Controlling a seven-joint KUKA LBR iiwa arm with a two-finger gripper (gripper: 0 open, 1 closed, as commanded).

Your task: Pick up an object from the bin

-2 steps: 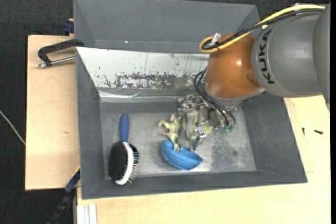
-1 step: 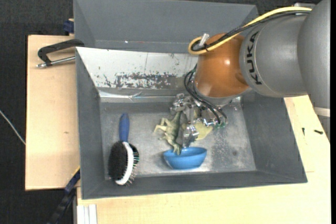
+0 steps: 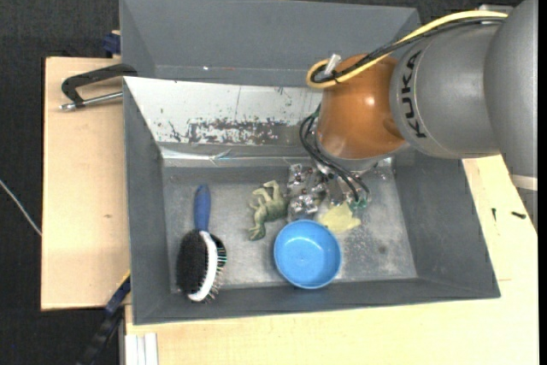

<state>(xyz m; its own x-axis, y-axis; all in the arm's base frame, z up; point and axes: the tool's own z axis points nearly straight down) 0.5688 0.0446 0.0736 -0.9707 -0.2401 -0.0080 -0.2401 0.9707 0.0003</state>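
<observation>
We see the jaws, whose state we cannot tell, low over the middle of the bin (image 3: 144, 201), between a green toy figure (image 3: 267, 208) and a pale yellow scrap (image 3: 341, 221), just behind a blue bowl (image 3: 307, 255), with a black hairbrush (image 3: 199, 262) well apart at left.

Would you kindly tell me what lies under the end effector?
A pale yellow thing pokes out from beneath the end effector, next to the blue bowl. The rest of it is covered, so its kind is unclear.
</observation>
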